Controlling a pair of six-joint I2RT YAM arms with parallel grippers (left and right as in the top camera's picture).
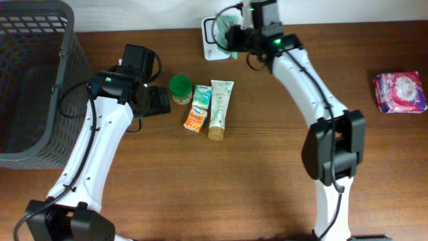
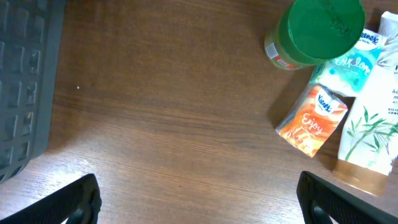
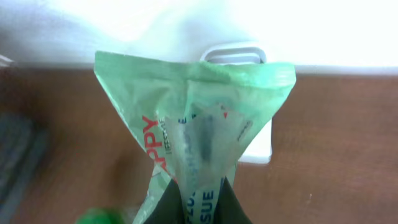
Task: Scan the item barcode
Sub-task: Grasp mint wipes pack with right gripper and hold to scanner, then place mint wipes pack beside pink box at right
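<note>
Table contents, listed from the left. Grey mesh basket (image 1: pixel 30 80), at the left edge of the wooden table (image 1: pixel 254 187). Left gripper (image 1: pixel 160 100), jaws spread wide with nothing between them, hanging over bare wood just left of a small cluster of goods; the left wrist view shows its two dark fingertips (image 2: pixel 74 199) far apart at the bottom corners. Cluster (four pieces, close together): green-lidded jar (image 1: pixel 180 87), upright; teal tissue pack (image 1: pixel 202 96), just right of the jar; orange sachet (image 1: pixel 194 120), lying below the teal pack and touching it; pale tube (image 1: pixel 219 107), lying lengthwise on the right side of the group, cap toward the near edge. White scanner (image 1: pixel 211 30), at the far edge of the table above the cluster. Right gripper (image 1: pixel 234 37), fingers pressed together and pinching the green tissue packet (image 3: pixel 193 118), which is held up off the table directly in front of the scanner, its red and blue lettering facing the wrist camera (no barcode can be made out there). Pink packet (image 1: pixel 399 92), lying alone near the right edge, well apart from everything else.
</note>
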